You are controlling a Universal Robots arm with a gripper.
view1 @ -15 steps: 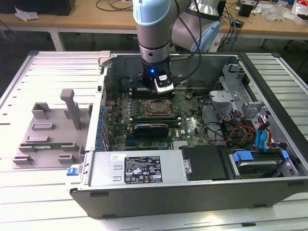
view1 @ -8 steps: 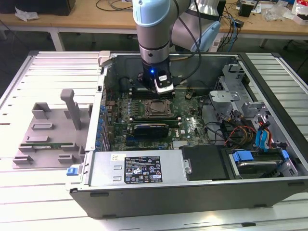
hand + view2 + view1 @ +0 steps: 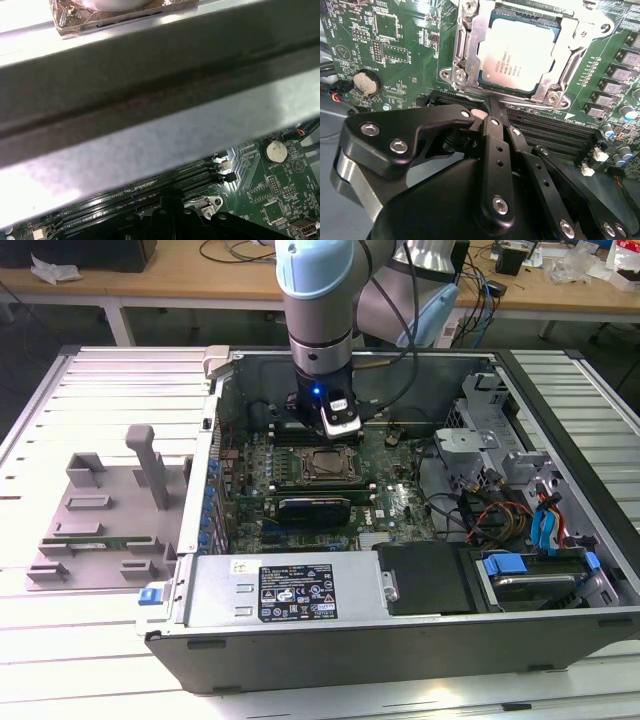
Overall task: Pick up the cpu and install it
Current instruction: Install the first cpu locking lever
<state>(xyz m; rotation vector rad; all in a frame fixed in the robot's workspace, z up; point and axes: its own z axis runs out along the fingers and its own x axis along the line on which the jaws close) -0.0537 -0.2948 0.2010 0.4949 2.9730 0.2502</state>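
- Lying on the table (image 3: 560, 370) at the exterior view's left: grey fixture tray (image 3: 95, 525), well apart from the arm.
- Hovering inside the open computer case, just beside the socket: gripper (image 3: 492, 107), fingers pressed together, pinching nothing.
- Sitting in the metal socket frame (image 3: 465, 55) on the green motherboard (image 3: 395, 45): cpu (image 3: 517, 55), silver top facing up.
- Running alongside the socket: black memory slots (image 3: 555, 135).

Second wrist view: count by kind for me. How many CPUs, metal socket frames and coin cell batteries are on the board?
cpu: 1
metal socket frame: 1
coin cell battery: 1
Total: 3
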